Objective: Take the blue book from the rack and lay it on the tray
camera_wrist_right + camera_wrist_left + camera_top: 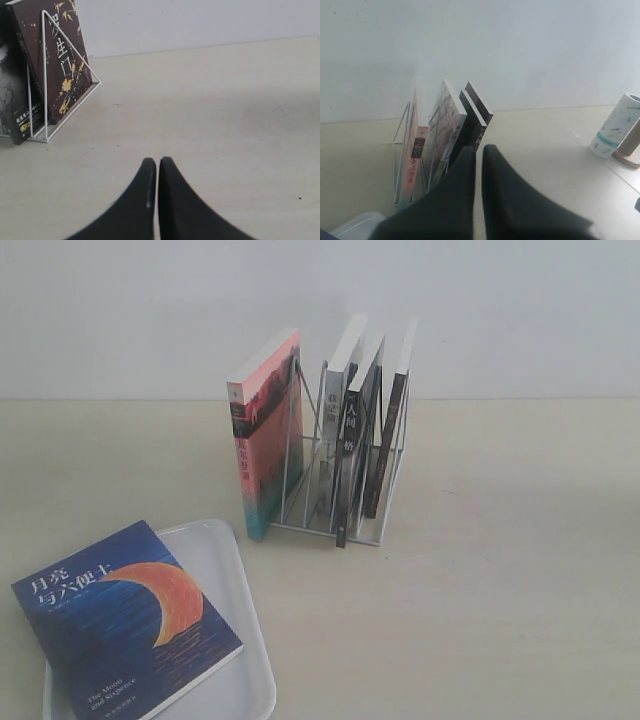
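Blue book [125, 625] flat on tray [238, 592], 2 corners over rim

The blue book [125, 625] lies face-up on the tray [238, 585], near the rack [300, 480].

You see a glossy paper cover on the blue book [120, 630], a smooth plastic tray [218, 548], a white-coated wire rack [300, 530] and a matt table [500, 570].

You have the book [125, 625] lying flat on the tray [228, 575], at seven o'clock from the rack [296, 468], whose slots hold the other books [345, 430] upright.
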Robot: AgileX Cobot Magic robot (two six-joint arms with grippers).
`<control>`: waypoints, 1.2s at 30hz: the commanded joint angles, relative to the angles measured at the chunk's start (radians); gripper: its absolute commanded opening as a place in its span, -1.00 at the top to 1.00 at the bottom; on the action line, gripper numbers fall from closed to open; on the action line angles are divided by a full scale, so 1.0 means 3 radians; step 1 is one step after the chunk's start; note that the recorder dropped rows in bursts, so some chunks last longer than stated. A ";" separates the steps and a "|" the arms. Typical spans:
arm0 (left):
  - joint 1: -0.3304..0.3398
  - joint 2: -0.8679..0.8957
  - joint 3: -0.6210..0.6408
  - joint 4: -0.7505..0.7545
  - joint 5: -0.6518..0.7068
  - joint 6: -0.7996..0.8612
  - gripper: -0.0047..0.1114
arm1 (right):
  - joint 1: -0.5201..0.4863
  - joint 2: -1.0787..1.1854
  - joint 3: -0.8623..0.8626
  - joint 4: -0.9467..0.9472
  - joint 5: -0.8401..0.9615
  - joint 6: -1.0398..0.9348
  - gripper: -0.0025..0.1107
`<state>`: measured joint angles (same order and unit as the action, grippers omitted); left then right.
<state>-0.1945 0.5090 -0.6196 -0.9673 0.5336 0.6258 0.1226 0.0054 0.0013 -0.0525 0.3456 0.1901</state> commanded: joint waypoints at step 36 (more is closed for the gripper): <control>0.0362 -0.1697 0.0698 0.1361 -0.0603 -0.0919 0.85 | -0.0003 -0.0018 -0.0004 -0.0015 -0.0041 -0.0020 0.93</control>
<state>-0.0889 0.0039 -0.4521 -0.5770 0.4117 0.3711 0.1226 0.0054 0.0013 -0.0525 0.3456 0.1901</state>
